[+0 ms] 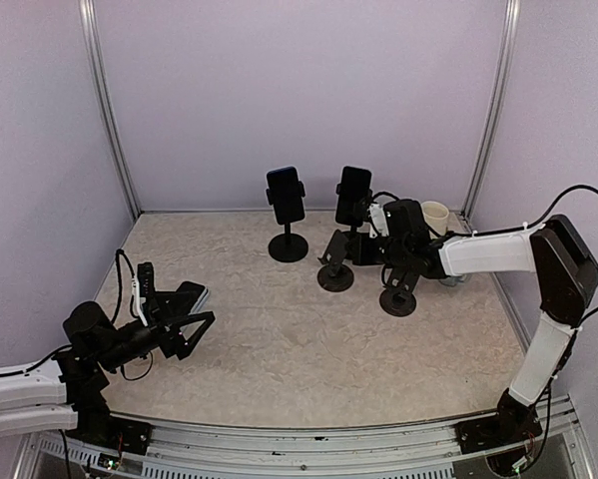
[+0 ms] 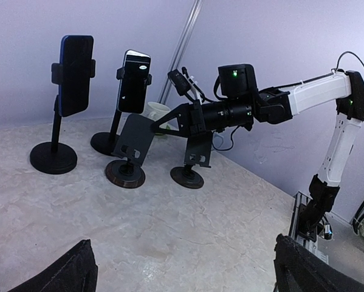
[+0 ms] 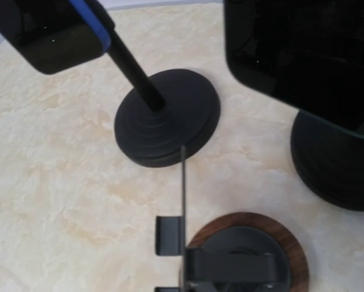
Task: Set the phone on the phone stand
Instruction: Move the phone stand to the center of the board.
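Right tool (image 2: pixel 160 121) closed at phone stand (image 2: pixel 133 143); left tool (image 1: pixel 207 307) wide open

Left arm low, left pincer (image 1: pixel 179 299) spread wide, right arm stretched across, right pincer (image 2: pixel 192 120) closed.

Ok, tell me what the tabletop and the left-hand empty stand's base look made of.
Tabletop: beige, veined like marble, matte; possibly a stone-look laminate. Left-hand empty stand's base: brown, wood-coloured ring around a black centre, perhaps veneer or print.
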`<action>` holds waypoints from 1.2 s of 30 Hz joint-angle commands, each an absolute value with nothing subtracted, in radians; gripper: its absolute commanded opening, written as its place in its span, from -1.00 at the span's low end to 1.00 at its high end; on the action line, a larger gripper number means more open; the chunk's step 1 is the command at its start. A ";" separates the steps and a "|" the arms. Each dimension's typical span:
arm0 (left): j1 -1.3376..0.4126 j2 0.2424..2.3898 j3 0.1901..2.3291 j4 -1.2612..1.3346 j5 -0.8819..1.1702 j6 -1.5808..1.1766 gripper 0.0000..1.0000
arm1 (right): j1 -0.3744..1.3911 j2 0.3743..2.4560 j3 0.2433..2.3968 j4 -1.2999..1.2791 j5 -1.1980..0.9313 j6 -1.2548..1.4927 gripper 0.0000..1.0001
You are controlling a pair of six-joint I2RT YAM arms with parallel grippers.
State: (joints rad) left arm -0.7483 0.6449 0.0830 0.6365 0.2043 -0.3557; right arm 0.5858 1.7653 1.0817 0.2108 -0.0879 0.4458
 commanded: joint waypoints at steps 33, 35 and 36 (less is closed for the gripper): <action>-0.752 0.566 0.264 0.170 -0.212 -0.423 0.98 | 0.666 1.859 1.367 0.007 -0.712 0.216 -1.00; -0.752 0.549 0.261 0.141 -0.290 -0.452 0.98 | 0.669 1.873 1.386 -0.013 -0.728 0.197 -1.00; -0.751 0.545 0.260 0.132 -0.307 -0.454 0.98 | 0.670 1.879 1.395 -0.022 -0.740 0.190 -1.00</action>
State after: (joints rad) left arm -0.7483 0.5732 0.2386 0.1894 -0.1936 -0.4137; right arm 0.6571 1.8618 1.3361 0.0086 -0.6586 0.2466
